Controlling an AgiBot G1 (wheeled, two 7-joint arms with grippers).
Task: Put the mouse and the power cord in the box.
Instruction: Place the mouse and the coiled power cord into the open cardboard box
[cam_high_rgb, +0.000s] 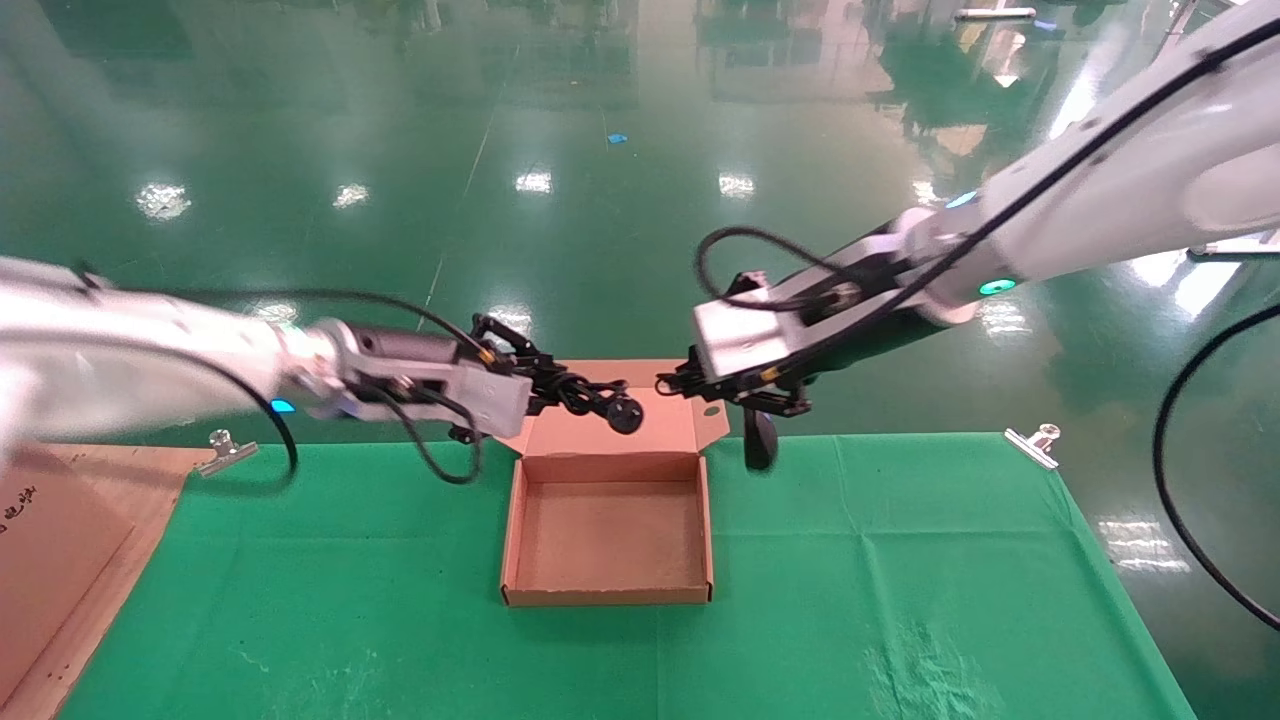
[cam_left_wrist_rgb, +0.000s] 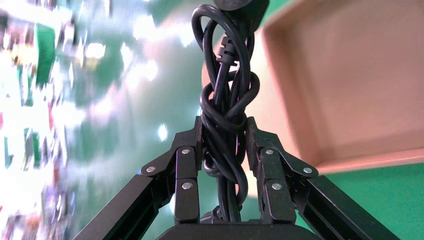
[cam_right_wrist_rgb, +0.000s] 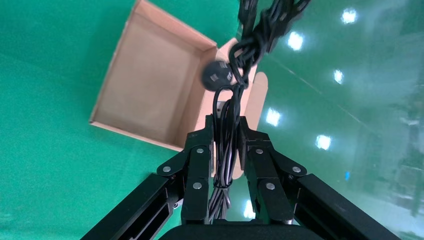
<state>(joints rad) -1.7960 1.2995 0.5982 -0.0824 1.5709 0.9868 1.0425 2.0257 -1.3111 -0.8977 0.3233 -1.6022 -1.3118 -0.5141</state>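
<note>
Power cord held above the box's far edge.
The power cord (cam_high_rgb: 590, 397) is clamped in the left gripper (cam_high_rgb: 545, 388), its long axis pointing rightward over the lid; the open box (cam_high_rgb: 608, 596) lies nearer; the right gripper (cam_high_rgb: 672, 384) is closed on thin mouse cable, the mouse (cam_high_rgb: 759, 438) dangling beside the box.

One box (cam_high_rgb: 607, 530) sits open on one worktop (cam_high_rgb: 900, 600); one power cord (cam_high_rgb: 590, 397); one mouse (cam_high_rgb: 759, 438); two claws, left claw (cam_high_rgb: 545, 385) and right claw (cam_high_rgb: 690, 380); two metal clips (cam_high_rgb: 225, 452).

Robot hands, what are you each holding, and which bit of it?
The left gripper is shut on the power cord, around the middle of its bundle. The right gripper pinches the mouse's thin cable; the mouse dangles below.
</note>
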